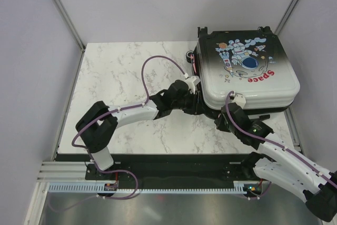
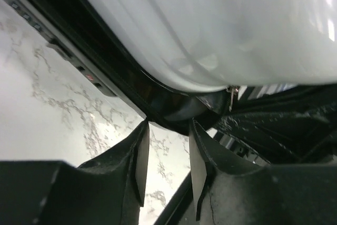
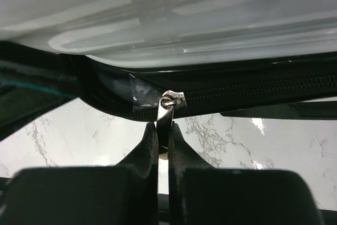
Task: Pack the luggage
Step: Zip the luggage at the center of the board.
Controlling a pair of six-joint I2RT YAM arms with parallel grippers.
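Observation:
The luggage (image 1: pixel 247 72) lies flat at the table's back right, its lid down and the astronaut and red "Space" print facing up. My right gripper (image 1: pixel 232 100) is at its near edge, shut on the silver zipper pull (image 3: pixel 165 117), which hangs from the slider on the black zipper (image 3: pixel 253 90). Under the white shell (image 3: pixel 174 19) a gap stays open left of the slider. My left gripper (image 2: pixel 168 127) is open at the luggage's near-left corner (image 2: pixel 179 106), with only marble showing between its fingers. Its tips are close under the dark rim.
The white marble table (image 1: pixel 121 77) stretches to the left of the luggage. A black wheel (image 1: pixel 190 55) sticks out at the case's back left. Purple cables (image 1: pixel 158 61) loop over both arms. Metal frame posts and grey walls enclose the table.

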